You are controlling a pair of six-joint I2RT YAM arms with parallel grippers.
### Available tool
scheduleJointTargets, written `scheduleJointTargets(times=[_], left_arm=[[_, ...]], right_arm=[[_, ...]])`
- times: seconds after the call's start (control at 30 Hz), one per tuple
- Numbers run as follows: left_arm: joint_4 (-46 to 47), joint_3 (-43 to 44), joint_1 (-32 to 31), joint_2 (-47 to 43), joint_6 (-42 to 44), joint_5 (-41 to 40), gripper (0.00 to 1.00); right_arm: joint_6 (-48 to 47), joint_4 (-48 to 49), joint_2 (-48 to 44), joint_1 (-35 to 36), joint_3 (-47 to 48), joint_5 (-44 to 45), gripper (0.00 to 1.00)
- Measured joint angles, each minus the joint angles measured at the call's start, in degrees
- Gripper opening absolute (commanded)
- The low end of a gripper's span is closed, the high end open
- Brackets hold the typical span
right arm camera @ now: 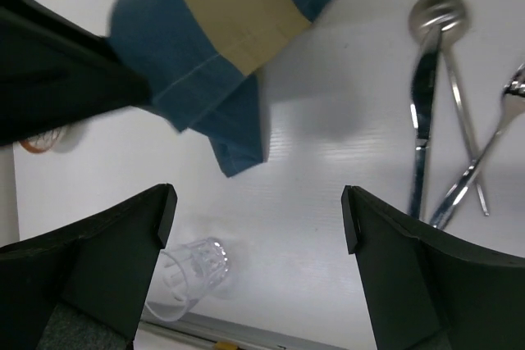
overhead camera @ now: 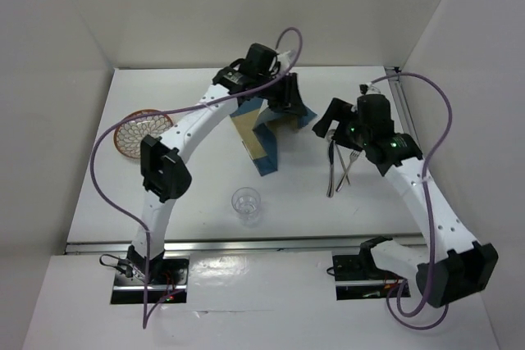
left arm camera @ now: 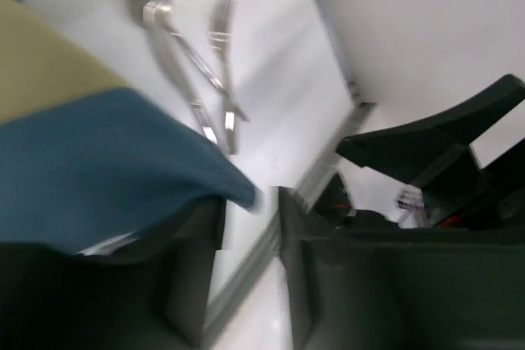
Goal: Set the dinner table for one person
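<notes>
On the dinner table (overhead camera: 164,202), one glass (overhead camera: 246,205), one fork (right arm camera: 500,120), one knife (right arm camera: 422,88), one spoon (right arm camera: 439,14)

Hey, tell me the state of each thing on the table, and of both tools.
placemat, crumpled, partly raised
glass, upright, empty
cutlery, lying flat, crossed
orange dish, right way up, empty
left tool, slightly open, placemat draped against it
right tool, wide open, empty
</notes>
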Motion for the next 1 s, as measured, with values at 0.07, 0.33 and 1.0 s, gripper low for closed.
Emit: scheduleJointTargets(times=[0.07,0.33,1.0], left_arm=[[-1.6,4.2,-2.0,2.5,1.7,1.4,0.84],[-2.1,-17.2,9.4,-10.4,2.4,2.5,0.68],[3.0,-49.4,18.8,-14.1,0.0,-0.6,0.59]], right_arm=[[-0.2,-0.2,-2.9,-2.3,-1.0,-0.5,0.94],[-0.1,-0.4,0.6,-3.3,-7.3,-6.1,0.88],[-11.1,1.1,29.7,23.4,-1.2,16.5,0.76]])
